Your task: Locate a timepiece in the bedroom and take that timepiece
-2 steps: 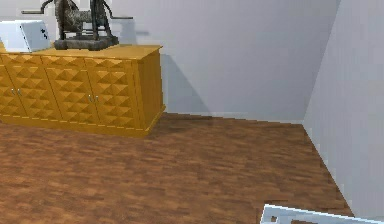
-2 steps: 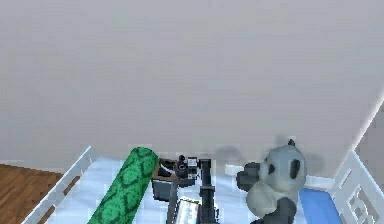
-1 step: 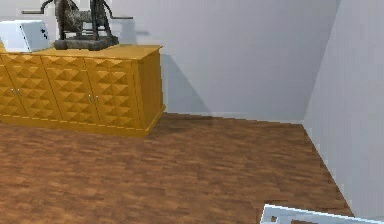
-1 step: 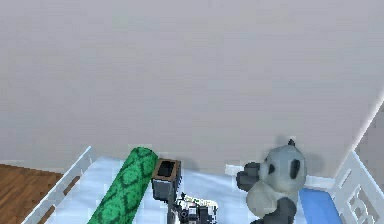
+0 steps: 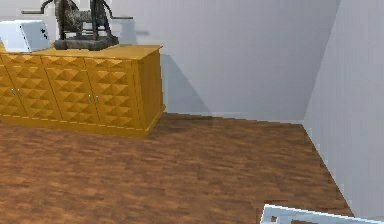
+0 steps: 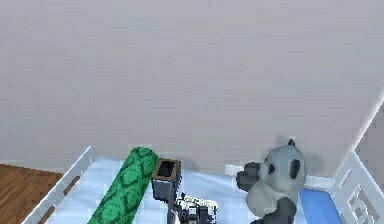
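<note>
In the arm side view, a small dark boxy thing with a tan edge [image 6: 166, 177] stands on the pale blue bed [image 6: 215, 185], right beside a green patterned roll [image 6: 125, 188]. It could be the timepiece, but its shape is too small to be sure. The gripper [image 6: 180, 207] shows low in the picture just below that box, with the arm's white marker squares [image 6: 198, 211] to its right. Because the box sits on the bed at the gripper's end, I cannot tell whether the gripper holds anything.
A grey teddy bear [image 6: 272, 182] sits on the bed's right part, with white bed rails [image 6: 60, 188] on both sides. In the forward view, an orange-yellow sideboard [image 5: 80, 88] carries a dark statue [image 5: 85, 25] and a white box [image 5: 25, 36]. Bare wood floor [image 5: 170, 170] runs to the corner.
</note>
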Tool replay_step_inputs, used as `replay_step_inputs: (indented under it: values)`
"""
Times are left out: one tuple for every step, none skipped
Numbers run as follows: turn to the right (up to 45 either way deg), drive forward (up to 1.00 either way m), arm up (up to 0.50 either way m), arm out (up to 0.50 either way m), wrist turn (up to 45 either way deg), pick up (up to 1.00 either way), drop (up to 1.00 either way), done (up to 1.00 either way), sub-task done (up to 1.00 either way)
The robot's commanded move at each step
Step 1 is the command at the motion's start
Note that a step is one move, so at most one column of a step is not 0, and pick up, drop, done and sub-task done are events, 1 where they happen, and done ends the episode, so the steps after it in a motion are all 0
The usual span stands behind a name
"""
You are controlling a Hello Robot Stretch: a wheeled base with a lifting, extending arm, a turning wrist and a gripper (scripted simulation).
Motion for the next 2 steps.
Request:
replay_step_inputs:
  values:
    - [0.0,0.00,0.10,0.00,0.0,0.00,0.00,0.00,0.00]
    - [0.0,0.00,0.00,0.00,0.0,0.00,0.00,1.00,0.00]
